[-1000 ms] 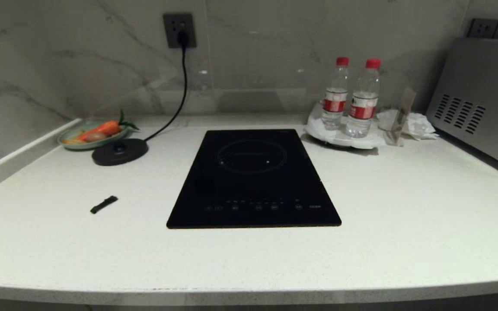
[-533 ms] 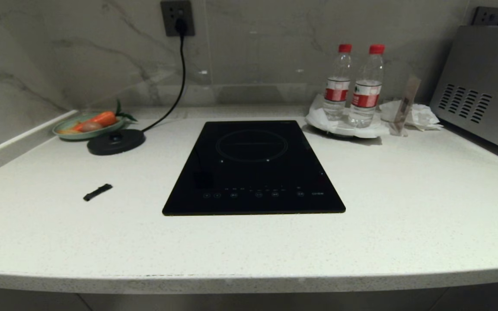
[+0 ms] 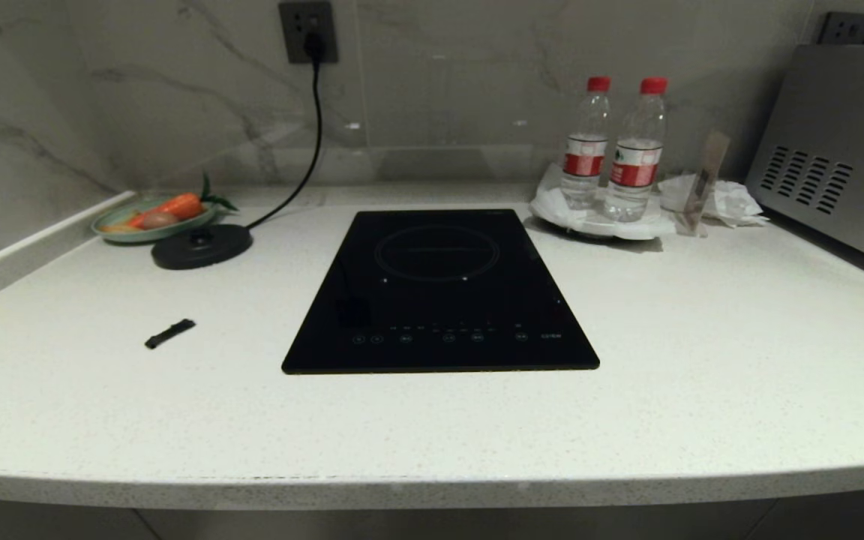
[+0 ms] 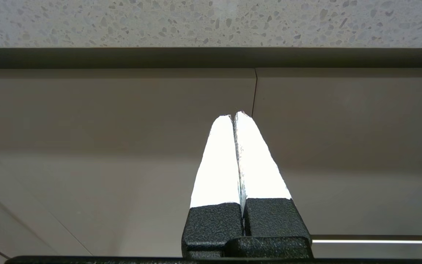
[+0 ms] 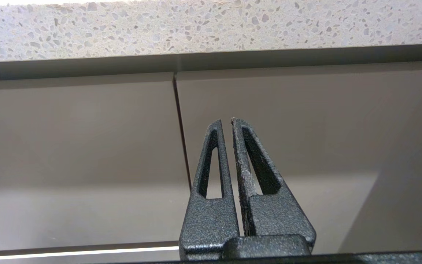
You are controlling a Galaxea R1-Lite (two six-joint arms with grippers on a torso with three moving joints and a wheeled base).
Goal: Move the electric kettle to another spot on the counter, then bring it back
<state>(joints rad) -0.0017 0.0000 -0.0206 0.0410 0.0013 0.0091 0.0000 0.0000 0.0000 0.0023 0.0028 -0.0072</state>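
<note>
Both arms parked below the table's front edge, out of the head view. Left gripper [image 4: 237, 116] jaws pressed together, holding nothing, aimed at the cabinet fronts [image 4: 123, 117] under the rim. Right gripper [image 5: 226, 121] jaws likewise closed and empty, facing the same panels.

Table [image 3: 702, 360]: white speckled stone. Small black strip [image 3: 169, 334] at 9 o'clock of the induction hob [image 3: 439, 292], which lies centred. Round corded base disc [image 3: 202, 245] at 10 o'clock of the hob, bare on top; cord [image 3: 310, 142] runs to the wall socket [image 3: 307, 30]. Dish of vegetables [image 3: 154, 219] just behind the disc. Two water bottles [image 3: 612, 150] on a white tray at 1 o'clock; crumpled paper [image 3: 724, 202] beside it; metal appliance [image 3: 837, 165] far right.

Electric kettle: in none of the views.
</note>
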